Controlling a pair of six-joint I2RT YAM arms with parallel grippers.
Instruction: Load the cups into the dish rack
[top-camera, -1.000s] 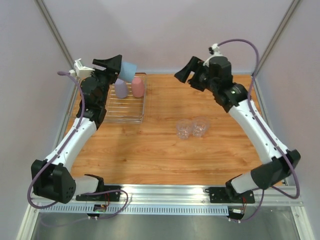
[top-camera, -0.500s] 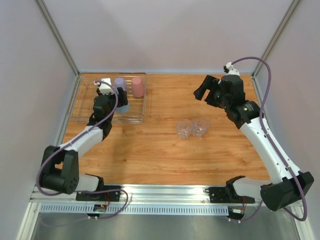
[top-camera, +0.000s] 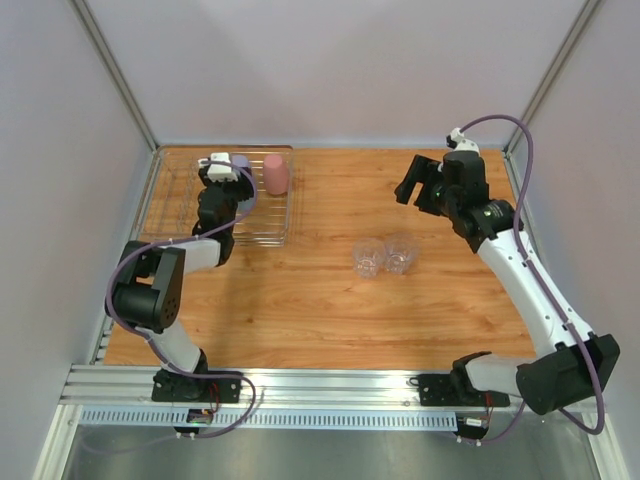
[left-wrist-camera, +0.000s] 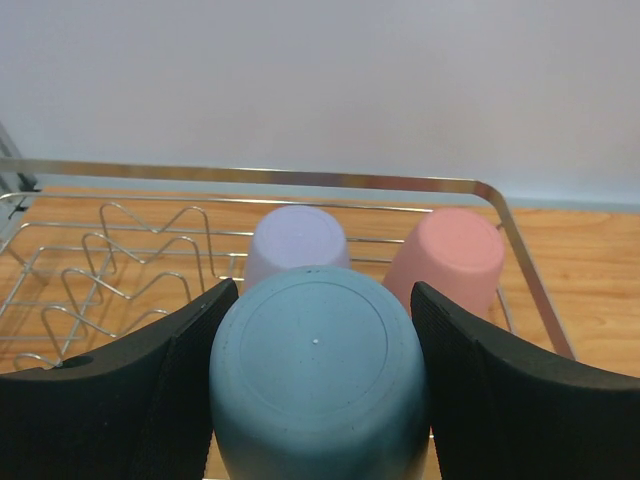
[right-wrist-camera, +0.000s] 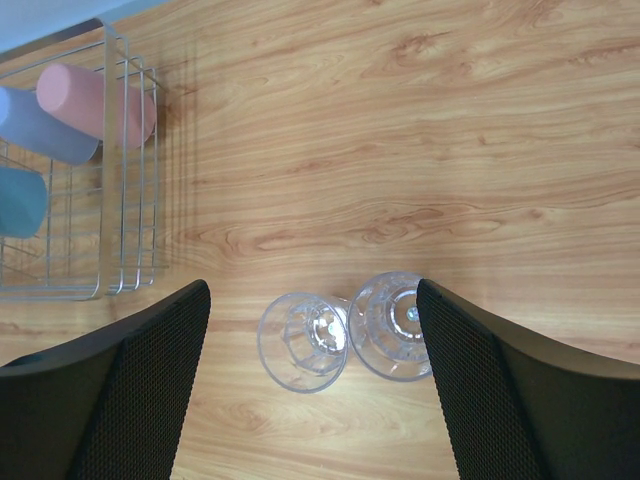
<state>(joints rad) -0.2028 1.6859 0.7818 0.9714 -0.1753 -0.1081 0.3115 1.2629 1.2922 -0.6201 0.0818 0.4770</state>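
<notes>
My left gripper is shut on the blue cup, held upside down inside the wire dish rack. The lavender cup and the pink cup stand upside down just behind it. In the top view the left gripper hides the blue cup; the lavender cup and pink cup show at the back of the rack. My right gripper is open and empty, high above two clear tumblers that touch each other on the table.
The rack's left half holds only bare zigzag wires. The tumblers stand mid-table, right of the rack. Walls close the table at the back and both sides.
My left gripper came down from above the rack's back edge into the rack with the blue cup. My right gripper moved right and a little nearer, still open.
</notes>
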